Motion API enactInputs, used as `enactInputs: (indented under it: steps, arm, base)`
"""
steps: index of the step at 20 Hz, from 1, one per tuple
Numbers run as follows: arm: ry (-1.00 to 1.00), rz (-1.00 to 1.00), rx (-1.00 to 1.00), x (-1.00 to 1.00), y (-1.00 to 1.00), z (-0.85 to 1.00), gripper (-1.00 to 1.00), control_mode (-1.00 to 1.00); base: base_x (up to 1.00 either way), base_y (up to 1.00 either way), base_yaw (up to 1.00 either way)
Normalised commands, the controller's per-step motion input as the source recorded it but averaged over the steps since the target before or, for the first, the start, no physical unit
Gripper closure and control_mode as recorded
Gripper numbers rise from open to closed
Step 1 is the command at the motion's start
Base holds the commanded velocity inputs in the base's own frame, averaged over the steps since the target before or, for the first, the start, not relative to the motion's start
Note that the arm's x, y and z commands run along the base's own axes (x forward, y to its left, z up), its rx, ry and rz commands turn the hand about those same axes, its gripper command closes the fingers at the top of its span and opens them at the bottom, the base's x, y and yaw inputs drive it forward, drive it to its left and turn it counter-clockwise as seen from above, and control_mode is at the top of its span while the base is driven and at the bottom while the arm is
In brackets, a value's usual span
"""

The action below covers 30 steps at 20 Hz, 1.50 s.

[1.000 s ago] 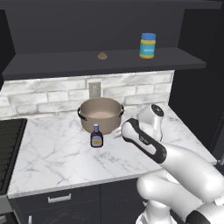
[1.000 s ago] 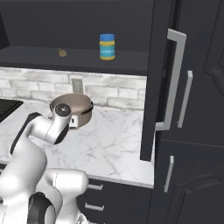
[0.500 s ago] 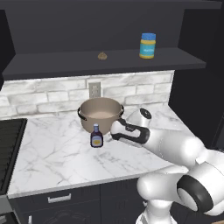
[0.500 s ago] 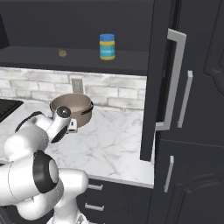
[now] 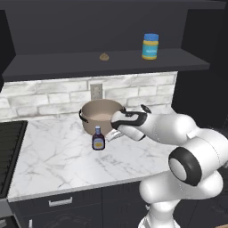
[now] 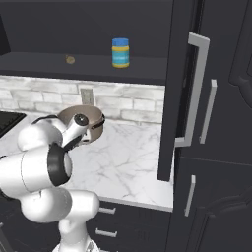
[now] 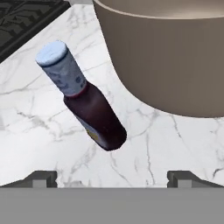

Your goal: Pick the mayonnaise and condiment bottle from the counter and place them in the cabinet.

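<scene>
The mayonnaise [image 5: 150,46] already stands on the cabinet [image 5: 111,67] shelf, at about 1 o'clock from the pot [image 5: 101,115], so the step in hand looks like the pick of the condiment bottle [image 5: 98,139]. That bottle stands upright on the counter [image 5: 62,156], just in front of the pot and close to its wall. The gripper [image 5: 114,134] sits beside it at its 3 o'clock, released, jaws spread wide with nothing between them.

To do this well, I would bring the fingers in level around the dark body below the label band, not the narrow neck, since the slim neck offers little to pinch and the bottle would tip easily. The pot is the hazard: the far finger has little room between bottle and pot wall, so the approach should come from the open counter side and centre before closing. After the lift, a clear rise before swinging up toward the shelf seems wise.

The hand view shows the condiment bottle [image 7: 83,98] at about 11 o'clock from the midpoint of the fingertips [image 7: 43,178], off-centre, with the pot [image 7: 170,57] at 1 o'clock; that offset is hard to judge from the base cameras. The right base view gives the mayonnaise [image 6: 120,52] and the tall dark door [image 6: 179,88] beside the shelf, while the arm hides the bottle there.
</scene>
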Motion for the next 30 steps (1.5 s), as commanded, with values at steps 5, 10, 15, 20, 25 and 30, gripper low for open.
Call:
enactInputs:
  steps: [5, 10, 15, 20, 25, 30]
  arm:
    - [0.00, 0.07, 0.00, 0.00, 0.36, -0.14, -1.00, -1.00]
    - [0.00, 0.05, 0.00, 0.07, 0.25, -0.05, -1.00, -1.00]
    - [0.00, 0.03, -0.01, 0.20, 0.07, 0.00, -1.00, -1.00]
    - [0.00, 0.05, -0.02, 0.29, 0.00, 0.00, -1.00, -1.00]
    - [0.00, 0.07, -0.01, 0.18, 0.08, -0.01, -1.00, -1.00]
    - [0.00, 0.09, 0.00, 0.00, 0.37, -0.22, -1.00, -1.00]
  base:
    - [0.00, 0.00, 0.00]
    - [0.00, 0.00, 0.00]
    - [0.00, 0.00, 0.00]
    - [0.00, 0.00, 0.00]
    - [0.00, 0.00, 0.00]
    - [0.00, 0.00, 0.00]
